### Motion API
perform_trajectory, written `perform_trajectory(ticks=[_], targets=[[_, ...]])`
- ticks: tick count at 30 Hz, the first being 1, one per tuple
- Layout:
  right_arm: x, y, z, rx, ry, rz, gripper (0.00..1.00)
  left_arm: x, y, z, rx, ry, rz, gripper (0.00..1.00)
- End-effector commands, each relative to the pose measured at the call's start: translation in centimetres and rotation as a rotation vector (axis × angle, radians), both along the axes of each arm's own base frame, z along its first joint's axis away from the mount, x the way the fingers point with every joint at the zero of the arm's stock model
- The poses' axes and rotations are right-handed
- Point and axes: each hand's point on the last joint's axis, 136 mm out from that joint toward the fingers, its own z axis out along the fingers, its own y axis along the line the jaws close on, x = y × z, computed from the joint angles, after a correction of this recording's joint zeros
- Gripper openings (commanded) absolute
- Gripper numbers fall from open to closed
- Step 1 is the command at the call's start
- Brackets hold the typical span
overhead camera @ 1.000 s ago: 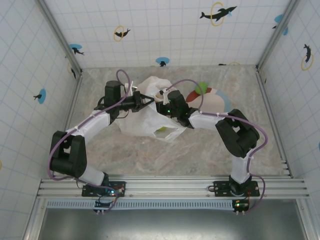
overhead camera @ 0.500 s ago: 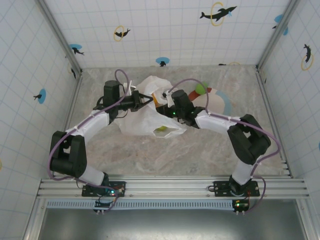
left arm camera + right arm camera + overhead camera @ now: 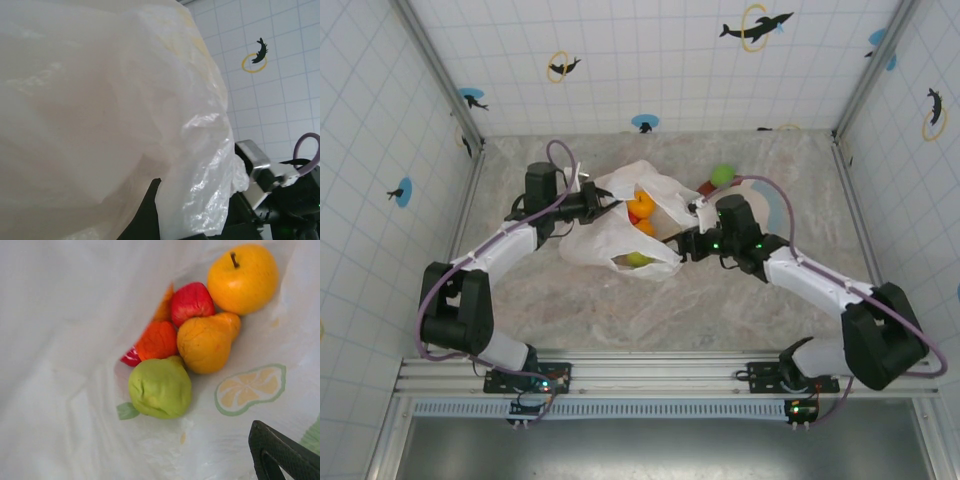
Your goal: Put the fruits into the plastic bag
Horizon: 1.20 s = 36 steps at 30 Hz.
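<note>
The white plastic bag (image 3: 610,238) lies mid-table with its mouth lifted open. My left gripper (image 3: 597,201) is shut on the bag's upper rim, and crinkled plastic (image 3: 100,100) drapes over its dark finger (image 3: 145,210). Inside the bag lie several fruits: a yellow-orange apple (image 3: 243,278), a red fruit (image 3: 192,302), an orange pear (image 3: 207,342), an orange (image 3: 157,340) and a green fruit (image 3: 160,387). My right gripper (image 3: 686,245) stands open just right of the bag's mouth, holding nothing; one finger (image 3: 280,455) shows. A green fruit (image 3: 722,175) and a red piece (image 3: 705,187) lie on the plate.
The round pink plate with a blue rim (image 3: 770,200) sits right of the bag, partly under my right arm. Tiled walls with metal rails enclose the table. Bare marble surface lies in front of the bag (image 3: 650,310).
My right arm has drawn back to the right, out of the bag's mouth. The mouth now gapes and shows the fruits inside. The left gripper has kept its hold.
</note>
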Motion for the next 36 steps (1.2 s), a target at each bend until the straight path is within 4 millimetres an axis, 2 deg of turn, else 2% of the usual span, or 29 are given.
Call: perform_trajectory(ticks=[1,4,9,13,16,19,22,29,32,36], targets=[[-0.9,-0.6,2.5,0.088,-0.035,0.06,0.87,0.2,0.3,-0.5,0.005,-0.017,0.001,0.0],[-0.9,-1.4,4.0,0.139,-0.065,0.079,0.87,0.2,0.3,-0.6,0.004,-0.013,0.004,0.0],[0.0,-2.0,4.4,0.165,-0.076,0.048,0.87,0.4,0.5,0.1,-0.002,-0.027,0.01,0.0],[-0.4,0.0,3.2,0.184,-0.014,0.103,0.85,0.8,1.0,1.0,-0.011,-0.041,0.033,0.0],[-2.2,2.3,2.5,0.169,0.0,0.23,0.86,1.0,1.2,1.6,-0.017,-0.054,0.047,0.0],[-3.8,3.0,1.6,0.134,0.036,0.323,0.87,1.2,1.4,2.1,-0.016,-0.064,0.057,0.0],[-4.9,2.4,1.2,0.103,0.047,0.363,0.88,1.4,1.7,2.3,-0.014,-0.072,0.073,0.0],[-6.6,-0.3,0.9,0.046,0.042,0.361,0.93,2.1,2.7,2.9,-0.021,-0.084,0.111,0.0],[-6.5,-1.5,1.1,0.04,0.029,0.332,0.94,2.3,3.2,3.0,-0.02,-0.087,0.125,0.0],[-5.3,-2.9,2.2,0.039,-0.012,0.273,0.94,2.4,3.6,3.1,-0.02,-0.087,0.138,0.0]])
